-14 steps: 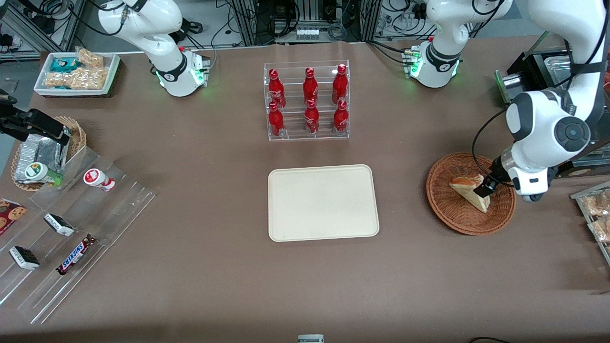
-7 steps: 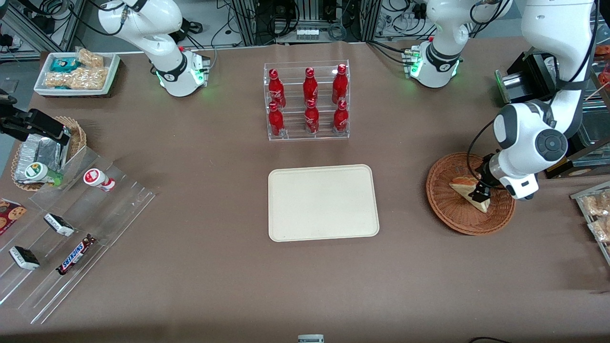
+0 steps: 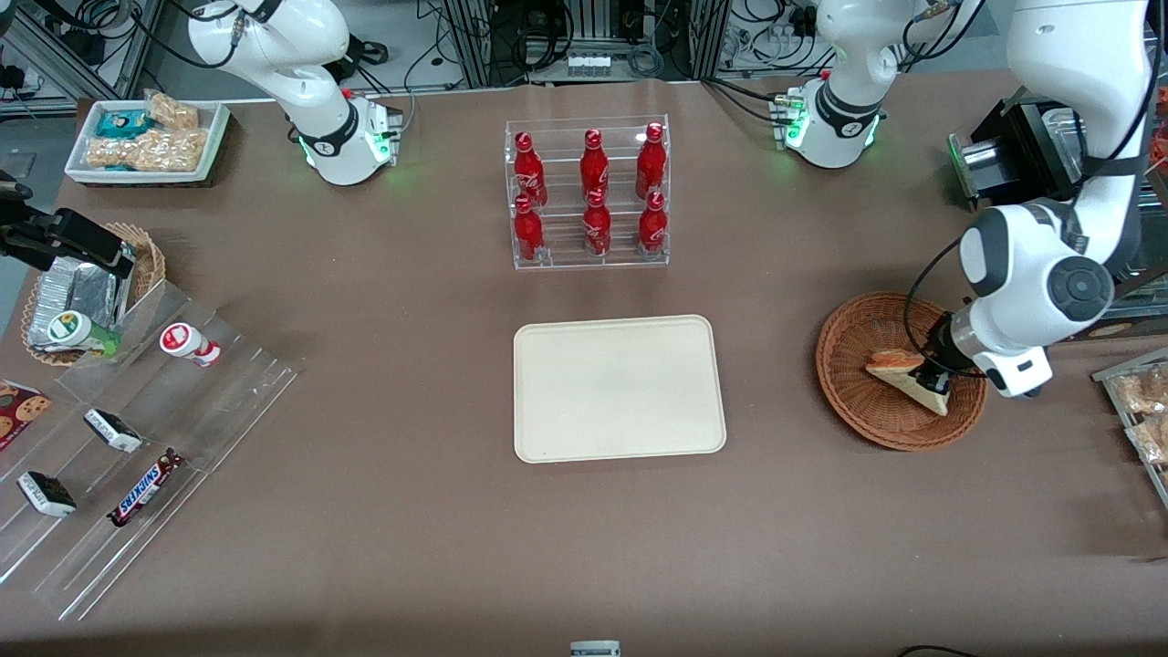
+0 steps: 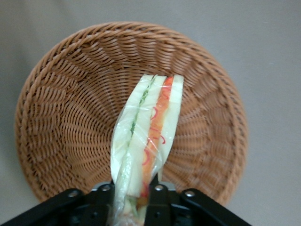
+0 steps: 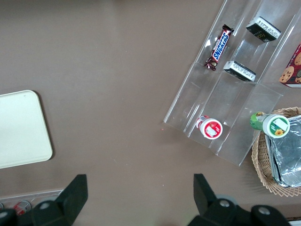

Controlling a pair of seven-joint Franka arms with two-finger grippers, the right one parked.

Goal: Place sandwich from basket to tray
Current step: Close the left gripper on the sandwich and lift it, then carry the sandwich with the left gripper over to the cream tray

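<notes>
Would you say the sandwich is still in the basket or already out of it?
Still in: the sandwich stands over the basket, its narrow end between the gripper fingers, shut on it.

You can't see the tips of the gripper (image 4: 132, 200); the sandwich (image 4: 146, 141) covers them, and the sandwich's near end is cut off by the picture's edge.

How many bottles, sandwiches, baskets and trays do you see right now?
Red bottles: 6
Sandwich: 1, in the gripper, over the basket
Wicker baskets: 2, counting the foil one
Trays: 2, beige and white
Total: 11
</notes>
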